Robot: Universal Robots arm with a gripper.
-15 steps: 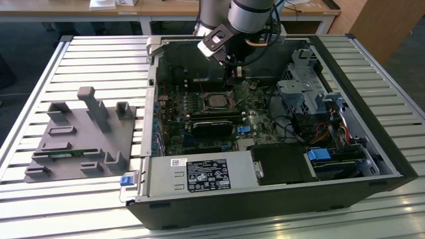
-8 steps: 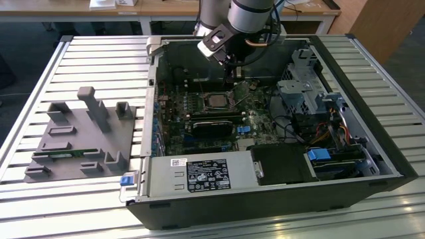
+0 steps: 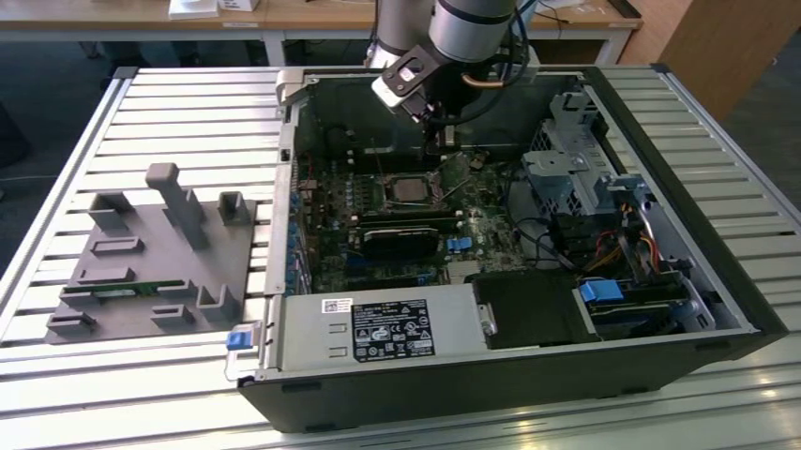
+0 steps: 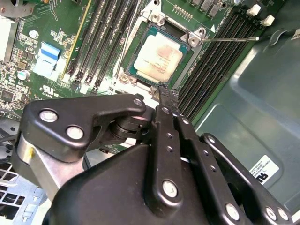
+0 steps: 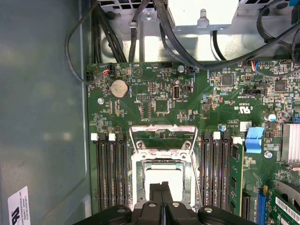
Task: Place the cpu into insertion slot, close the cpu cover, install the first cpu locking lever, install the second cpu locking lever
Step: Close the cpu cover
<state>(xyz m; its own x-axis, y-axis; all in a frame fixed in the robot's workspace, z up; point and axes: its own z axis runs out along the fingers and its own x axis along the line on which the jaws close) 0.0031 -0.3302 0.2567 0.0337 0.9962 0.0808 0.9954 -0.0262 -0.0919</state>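
The cpu [image 4: 158, 58] lies flat in the insertion slot [image 4: 186, 63], its silvery top showing; in the first wrist view the cpu [image 5: 161, 176] sits partly behind my fingertips. The cpu cover [image 5: 162, 127] stands raised off the slot on the side away from me. A thin locking lever [image 4: 229, 39] sticks out sideways from the socket, unlatched. My gripper [image 4: 166, 96] is shut with nothing between its fingers, hovering just over the slot's near edge. In the exterior view the gripper [image 3: 438, 148] hangs inside the open computer case, above the slot [image 3: 407, 190].
Black memory slots [image 5: 110, 173] flank the socket on both sides. A labelled power supply [image 3: 375, 328] fills the case front, and a drive cage with cables [image 3: 588, 178] stands at the exterior view's right. A grey fixture block [image 3: 157, 253] rests on the slatted table.
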